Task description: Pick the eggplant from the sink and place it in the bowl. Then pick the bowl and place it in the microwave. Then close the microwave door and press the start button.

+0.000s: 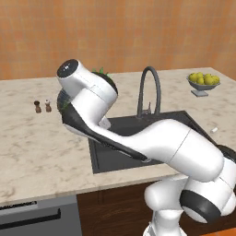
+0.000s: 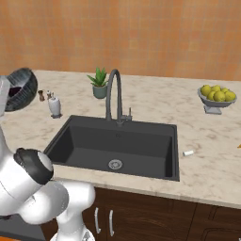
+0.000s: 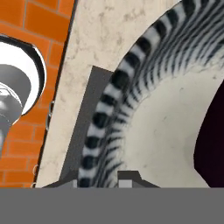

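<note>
Dark streaky bowl rim was pinched.

The round blue-grey bowl (image 2: pixel 20 88) was held up left of the black sink (image 2: pixel 115 146). Its rim was clamped by the gripper (image 3: pixel 113 173). The purple eggplant (image 3: pixel 211 142) was seen inside.

Two base views from behind over the same sink (image 1: pixel 138 147); hand view tight against the bowl (image 3: pixel 131 87) rim.

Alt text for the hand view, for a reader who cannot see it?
A close look at the bowl's streaky rim, which runs down between the tool's two tips, with the dark eggplant lying inside on the pale surface. Marble counter and an orange brick floor lie beyond.
</note>
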Tool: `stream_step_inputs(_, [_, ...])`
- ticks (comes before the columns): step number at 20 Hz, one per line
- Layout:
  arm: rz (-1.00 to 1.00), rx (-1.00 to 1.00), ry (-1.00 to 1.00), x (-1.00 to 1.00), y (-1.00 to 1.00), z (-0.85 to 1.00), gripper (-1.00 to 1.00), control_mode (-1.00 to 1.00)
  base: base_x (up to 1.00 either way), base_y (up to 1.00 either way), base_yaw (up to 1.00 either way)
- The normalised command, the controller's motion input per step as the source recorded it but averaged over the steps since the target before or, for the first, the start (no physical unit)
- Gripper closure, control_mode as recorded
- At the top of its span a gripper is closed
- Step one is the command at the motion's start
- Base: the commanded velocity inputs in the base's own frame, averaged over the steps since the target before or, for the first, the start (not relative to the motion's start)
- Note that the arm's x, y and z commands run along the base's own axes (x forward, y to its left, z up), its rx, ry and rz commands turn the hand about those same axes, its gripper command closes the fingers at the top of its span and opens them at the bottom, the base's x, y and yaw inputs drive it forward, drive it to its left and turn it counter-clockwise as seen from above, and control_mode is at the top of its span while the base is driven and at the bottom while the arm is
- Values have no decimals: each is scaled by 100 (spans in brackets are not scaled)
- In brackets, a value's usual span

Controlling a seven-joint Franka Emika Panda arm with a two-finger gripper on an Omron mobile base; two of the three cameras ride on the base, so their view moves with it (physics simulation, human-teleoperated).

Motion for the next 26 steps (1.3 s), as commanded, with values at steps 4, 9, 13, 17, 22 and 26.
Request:
stream_step_inputs(4, [0,0,0,0,-100,8,100,-100,0,0,0])
stream_step_inputs(9, [0,0,0,-6,-96,12,100,-100,0,0,0])
stream_step_inputs(13, [-1,3,0,-2,-60,11,100,-100,0,0,0])
stream_step_inputs(17, [0,7,0,0,-53,18,100,-100,0,0,0])
stream_step_inputs(22, [-1,13,0,-2,-51,21,100,-100,0,0,0])
stream_step_inputs(26, [-4,15,0,-32,-13,11,100,-100,0,0,0])
